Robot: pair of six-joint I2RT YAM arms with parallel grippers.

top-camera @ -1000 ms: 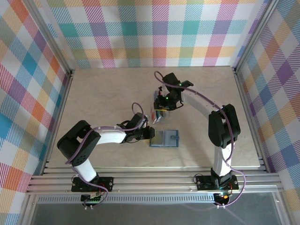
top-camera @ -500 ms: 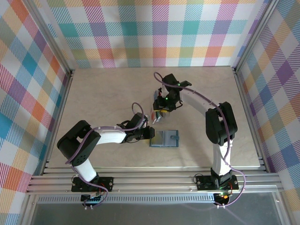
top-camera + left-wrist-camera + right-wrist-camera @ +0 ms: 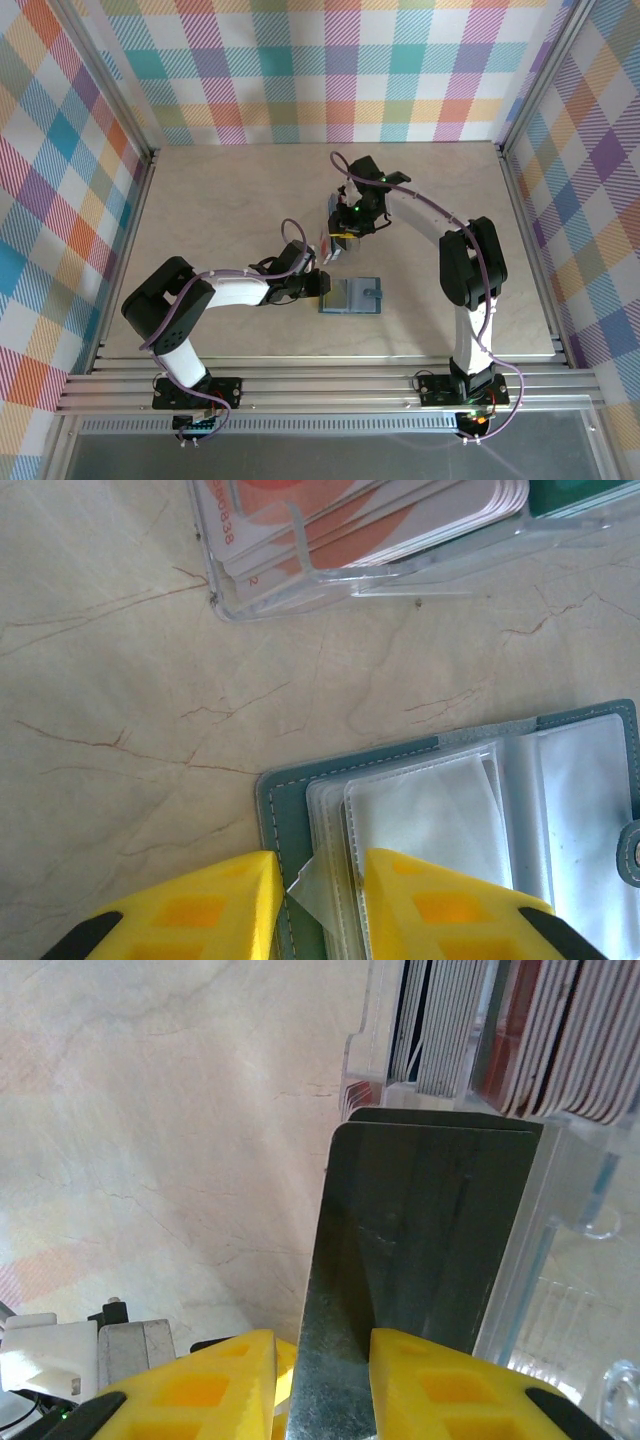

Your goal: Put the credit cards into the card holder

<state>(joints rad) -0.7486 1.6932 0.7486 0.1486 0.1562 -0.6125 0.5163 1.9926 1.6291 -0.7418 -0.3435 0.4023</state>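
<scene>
The card holder (image 3: 352, 297) lies open on the table, teal with clear sleeves (image 3: 470, 810). My left gripper (image 3: 318, 286) sits at its left edge. Its yellow fingers (image 3: 322, 900) straddle the teal cover edge (image 3: 285, 800) and have a lifted clear sleeve corner between them. The credit cards (image 3: 380, 510) stand in a clear rack (image 3: 333, 247) just beyond the holder. My right gripper (image 3: 345, 232) hangs over that rack, and its fingers (image 3: 322, 1370) are closing on a dark card (image 3: 430, 1220) that rises out of the rack. Grey cards (image 3: 440, 1050) and red cards (image 3: 560, 1050) stay behind it.
The clear acrylic rack (image 3: 570, 1210) has raised walls around the cards. A green card (image 3: 580, 495) shows at the rack's far end. Plaid walls and metal rails (image 3: 320, 385) bound the beige table.
The right gripper's jaws have narrowed around the dark card, and the right arm has shifted slightly left. The left arm and the card holder have not moved.
</scene>
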